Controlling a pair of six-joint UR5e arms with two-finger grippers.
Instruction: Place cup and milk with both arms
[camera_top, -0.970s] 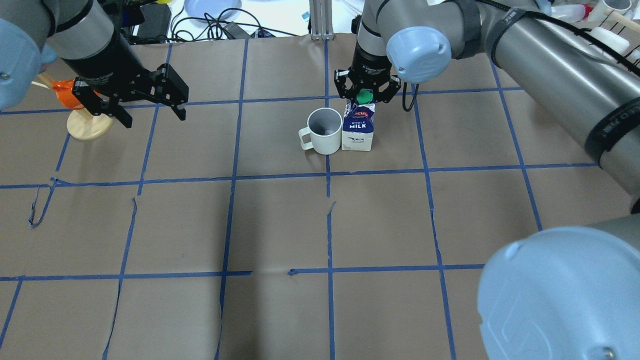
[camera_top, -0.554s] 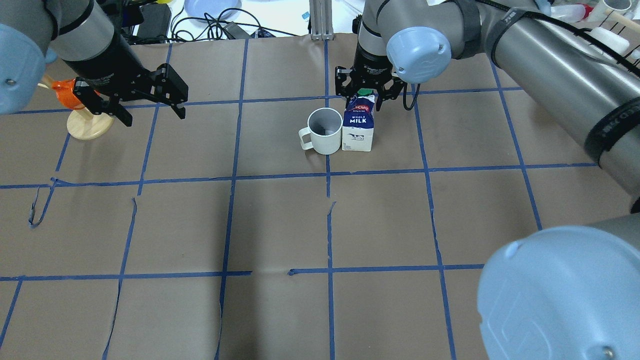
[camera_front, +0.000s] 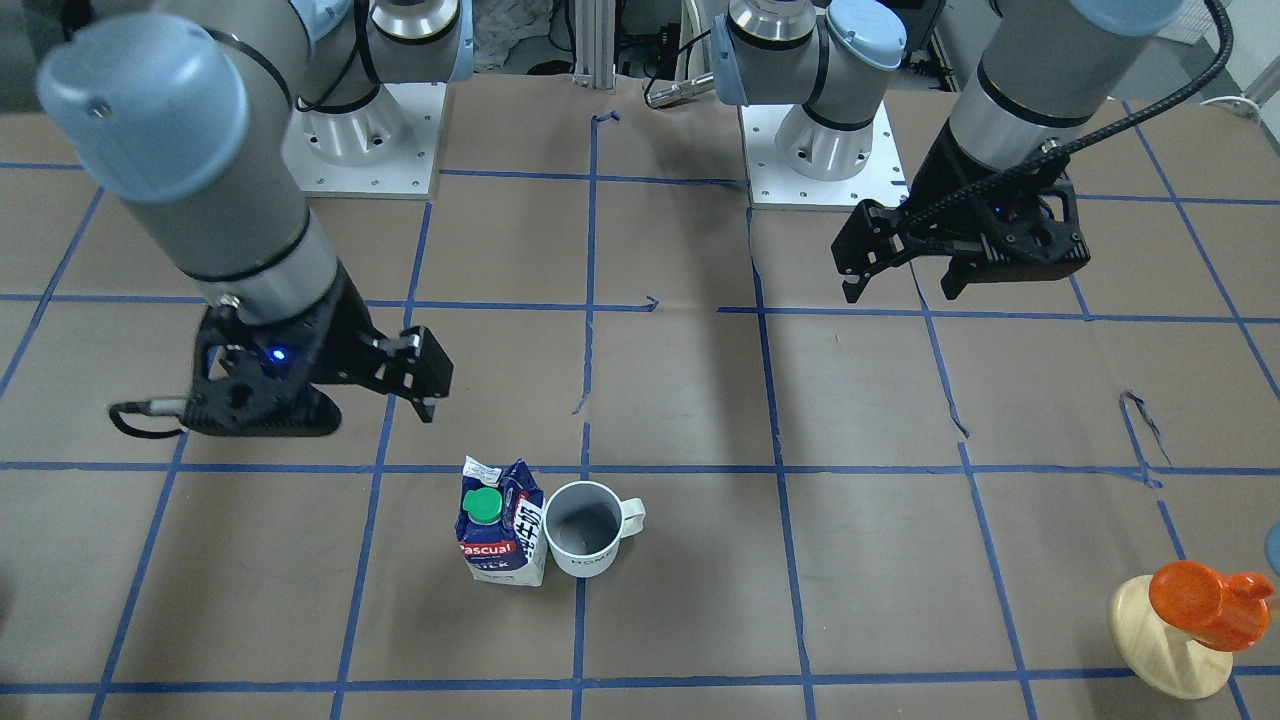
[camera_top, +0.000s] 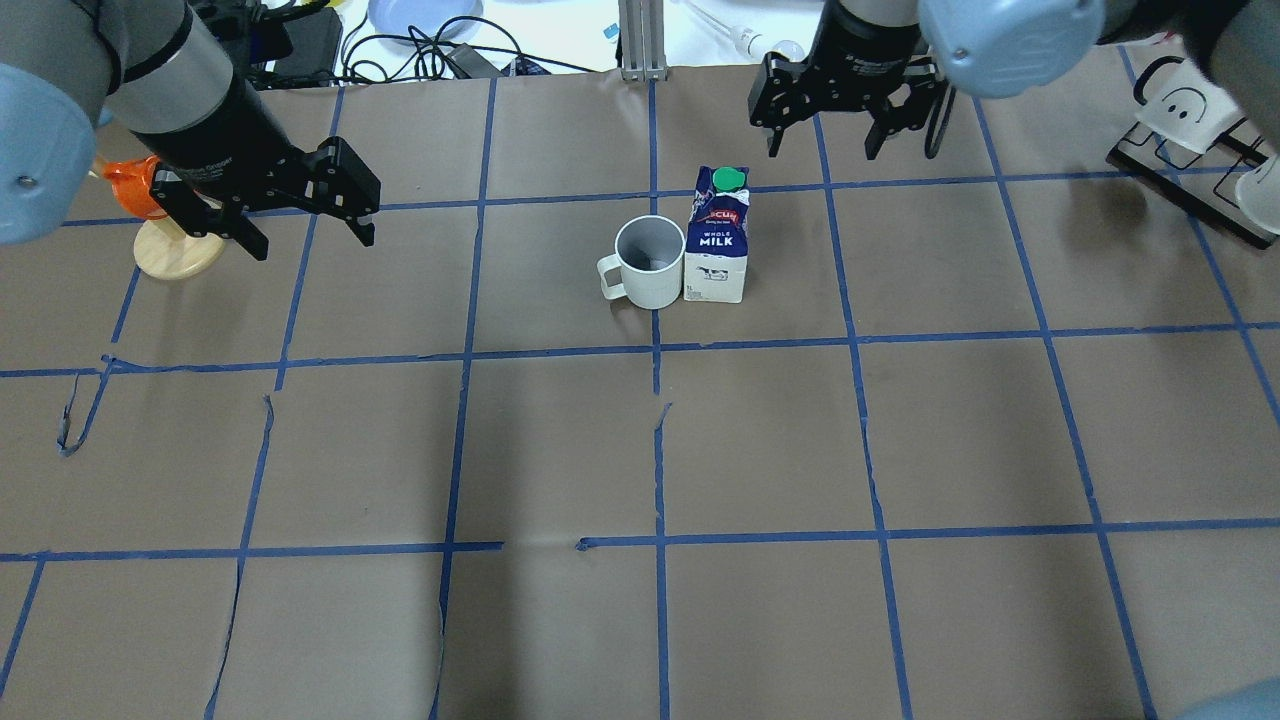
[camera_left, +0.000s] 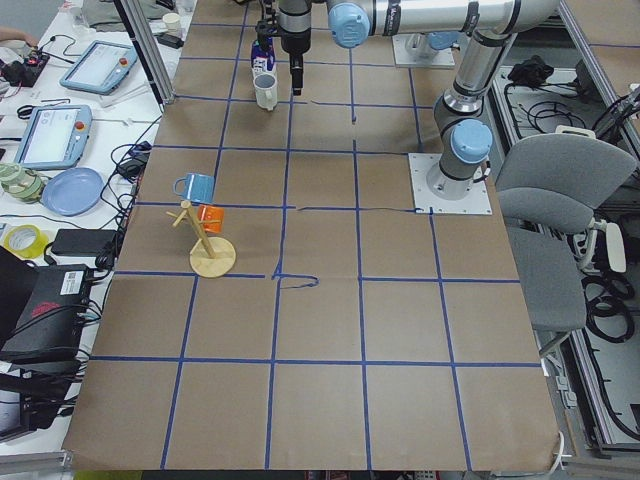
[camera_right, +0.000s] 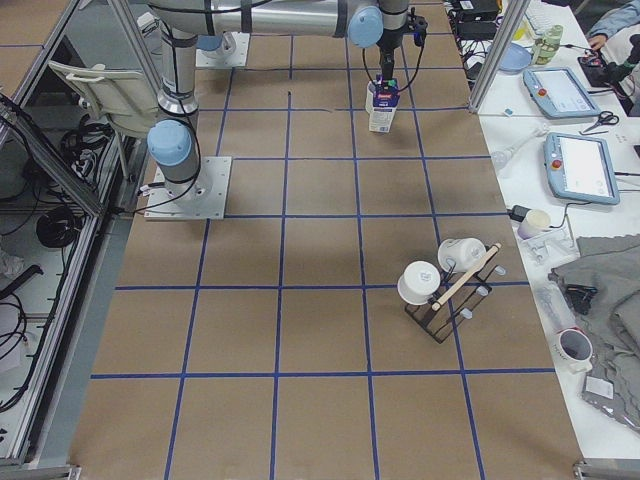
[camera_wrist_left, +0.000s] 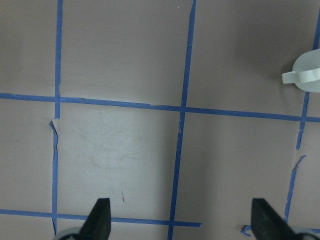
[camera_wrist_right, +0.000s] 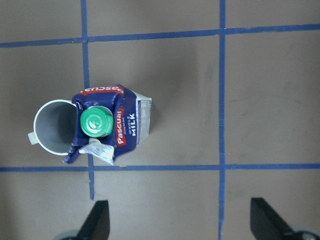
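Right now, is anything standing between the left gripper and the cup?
Nothing visible. Only bare table lies between the left gripper and the cup, whose handle points toward that side. The milk stands on the cup's far side, out of that path.

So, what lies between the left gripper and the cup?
Only bare brown paper crossed by a blue tape line. The overhead view shows nothing standing between the left gripper and the cup.
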